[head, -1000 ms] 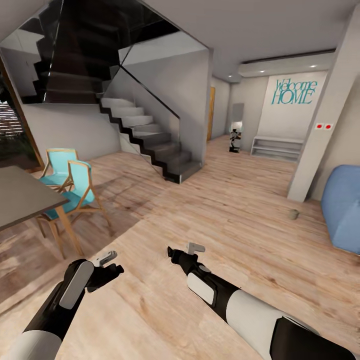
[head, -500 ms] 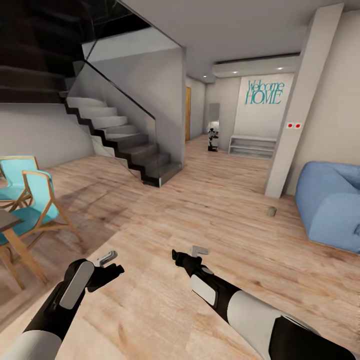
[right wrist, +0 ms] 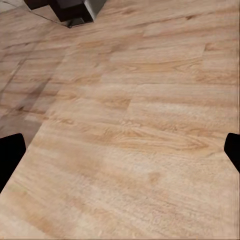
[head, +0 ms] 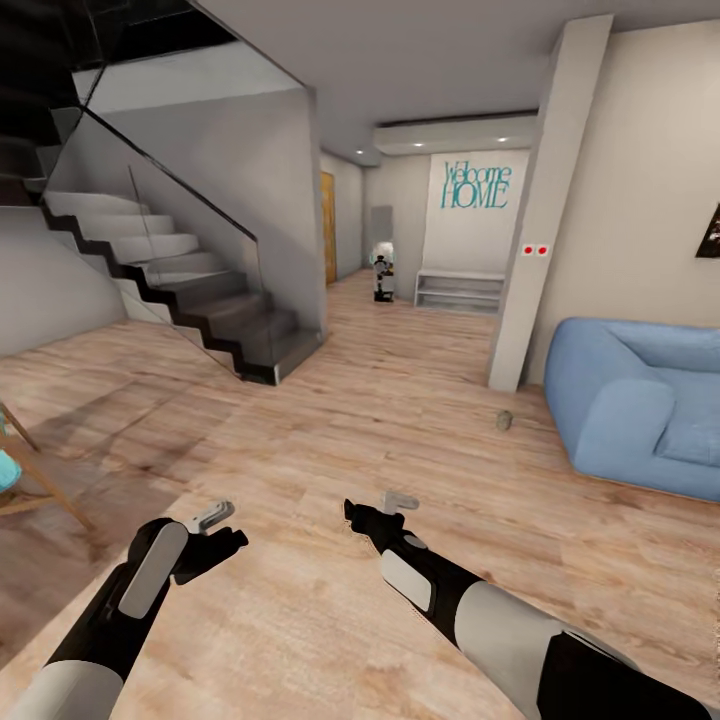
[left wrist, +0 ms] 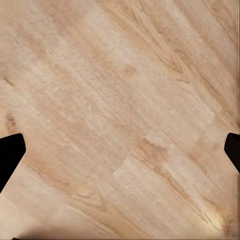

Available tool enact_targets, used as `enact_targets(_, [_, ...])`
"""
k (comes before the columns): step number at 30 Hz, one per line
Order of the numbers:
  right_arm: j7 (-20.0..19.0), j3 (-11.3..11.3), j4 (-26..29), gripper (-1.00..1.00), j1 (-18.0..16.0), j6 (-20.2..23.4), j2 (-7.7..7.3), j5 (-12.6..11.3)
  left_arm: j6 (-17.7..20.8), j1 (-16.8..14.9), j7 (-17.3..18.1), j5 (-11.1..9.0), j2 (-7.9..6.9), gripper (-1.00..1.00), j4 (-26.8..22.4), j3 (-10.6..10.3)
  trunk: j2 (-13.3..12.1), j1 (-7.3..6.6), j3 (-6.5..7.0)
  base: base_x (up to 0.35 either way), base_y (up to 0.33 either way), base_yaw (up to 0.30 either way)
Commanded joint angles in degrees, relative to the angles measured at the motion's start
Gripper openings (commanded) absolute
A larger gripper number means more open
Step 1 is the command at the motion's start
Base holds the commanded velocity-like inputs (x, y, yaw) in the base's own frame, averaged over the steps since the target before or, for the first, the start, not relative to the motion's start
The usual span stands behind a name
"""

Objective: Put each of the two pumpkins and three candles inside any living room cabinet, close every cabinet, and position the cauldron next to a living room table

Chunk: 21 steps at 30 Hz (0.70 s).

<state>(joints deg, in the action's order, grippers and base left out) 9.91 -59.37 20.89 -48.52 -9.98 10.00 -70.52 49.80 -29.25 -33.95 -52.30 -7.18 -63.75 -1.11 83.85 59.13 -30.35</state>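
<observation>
One candle [head: 505,420], a small pale grey cylinder, stands on the wood floor beside the white pillar [head: 526,230], far ahead of both arms. The pumpkins, the cabinet, the cauldron and the table are out of view. My left gripper [head: 222,530] hangs low over bare floor, open and empty; the left wrist view has its dark fingertips [left wrist: 10,157] wide apart over planks. My right gripper [head: 377,505] is also open and empty above the floor, and its fingertips [right wrist: 10,155] sit at the edges of the right wrist view.
A blue sofa [head: 640,400] fills the right side past the pillar. A staircase with a glass rail [head: 180,290] rises at the left, and a chair leg [head: 35,475] pokes in at the left edge. A hallway with a low white shelf [head: 458,290] lies straight ahead.
The whole view has swung to the right: the dining table and turquoise chairs slid off the left edge and the blue sofa came further in. Both arms keep the same pose.
</observation>
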Motion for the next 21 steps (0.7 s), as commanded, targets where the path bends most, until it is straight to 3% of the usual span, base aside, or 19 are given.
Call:
enact_targets(1, [0.3, -0.5, 0.0, 1.0, -0.1, -0.3, 0.0, -0.5, 0.0, 0.0, -0.6, -0.6, -0.05, 1.0, -0.1, -0.1, 0.0, 0.03, -0.06, 0.335, 0.0, -0.269])
enact_targets(21, [0.3, -0.4, 0.0, 1.0, -0.1, -0.5, 0.0, -0.8, 0.0, 0.0, -0.6, -0.5, -0.03, 1.0, -0.1, -0.1, 0.0, 0.03, 0.08, 0.335, 0.0, -0.269])
